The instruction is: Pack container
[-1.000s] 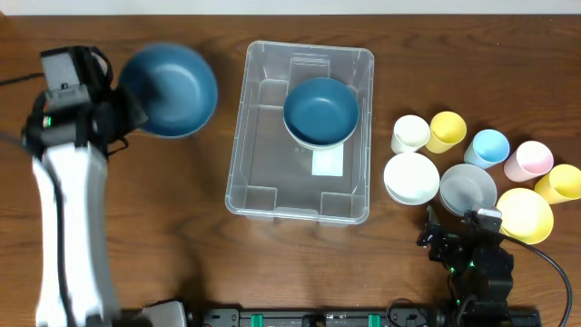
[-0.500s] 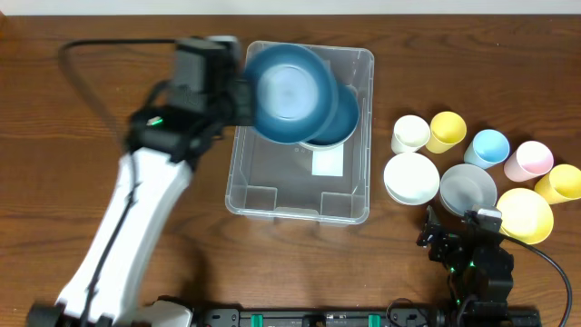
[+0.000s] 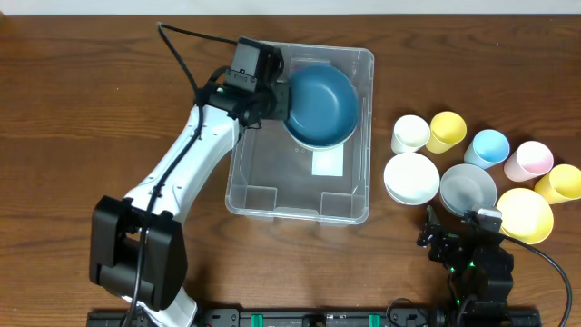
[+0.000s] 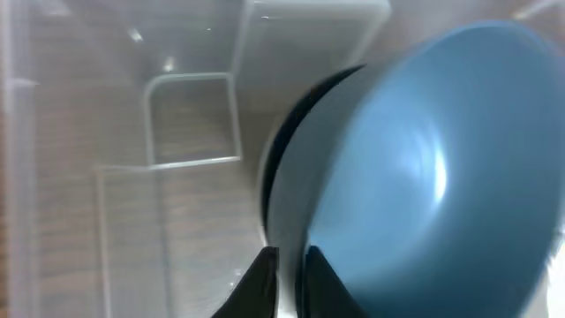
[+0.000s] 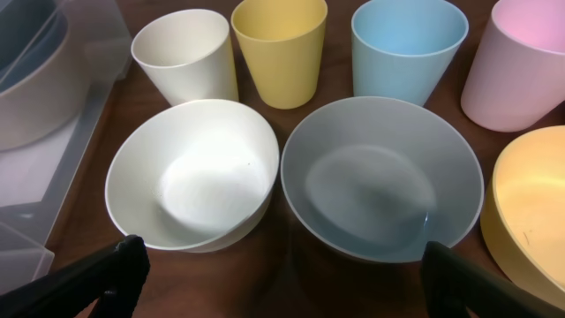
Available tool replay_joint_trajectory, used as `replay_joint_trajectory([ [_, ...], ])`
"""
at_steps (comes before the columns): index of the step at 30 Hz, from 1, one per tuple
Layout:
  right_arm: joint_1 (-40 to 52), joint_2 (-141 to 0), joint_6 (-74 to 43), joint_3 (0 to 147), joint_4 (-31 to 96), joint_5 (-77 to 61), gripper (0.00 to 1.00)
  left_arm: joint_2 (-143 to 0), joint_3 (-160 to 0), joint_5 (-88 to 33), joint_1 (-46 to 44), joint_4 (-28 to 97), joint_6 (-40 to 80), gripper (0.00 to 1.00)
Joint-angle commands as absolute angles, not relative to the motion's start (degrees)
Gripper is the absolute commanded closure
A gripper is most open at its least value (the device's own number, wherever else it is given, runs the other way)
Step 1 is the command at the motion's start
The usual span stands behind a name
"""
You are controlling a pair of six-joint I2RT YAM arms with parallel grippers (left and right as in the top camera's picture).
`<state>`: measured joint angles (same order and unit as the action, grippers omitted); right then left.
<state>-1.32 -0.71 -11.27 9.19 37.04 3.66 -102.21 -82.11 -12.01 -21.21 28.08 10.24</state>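
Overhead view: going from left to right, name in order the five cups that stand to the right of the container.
cream cup → yellow cup → blue cup → pink cup → second yellow cup

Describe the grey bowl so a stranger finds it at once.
Right of the large clear plastic container stand cups, with three bowls nearer the robot. The grey bowl is the middle one, between a white bowl and a yellow bowl.
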Motion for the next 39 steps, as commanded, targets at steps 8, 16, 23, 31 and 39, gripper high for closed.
replay_joint_trajectory([
  [8,-1.91,-0.38,-10.63,9.13,37.12,4.05,0.01,-88.86,-82.43,-9.74,-20.6,29.98,9.28,0.32],
  [16,-1.91,-0.38,-10.63,9.13,37.12,4.05,0.01,-75.88,-82.43,2.63,-13.3,42.65,10.59,0.21],
  [23,-1.91,-0.38,-10.63,9.13,37.12,4.05,0.01,-70.52,-82.43,2.63,-2.74,50.02,10.76,0.02],
  [31,-1.91,-0.38,-10.9,9.13,36.8,4.38,0.01,-70.91,-82.24,2.63,0.95,54.04,10.76,0.02],
  [39,-1.91,-0.38,-30.02,9.3,28.05,-9.76,0.01,-71.18,-82.24,2.63,0.95,54.0,10.76,0.02],
])
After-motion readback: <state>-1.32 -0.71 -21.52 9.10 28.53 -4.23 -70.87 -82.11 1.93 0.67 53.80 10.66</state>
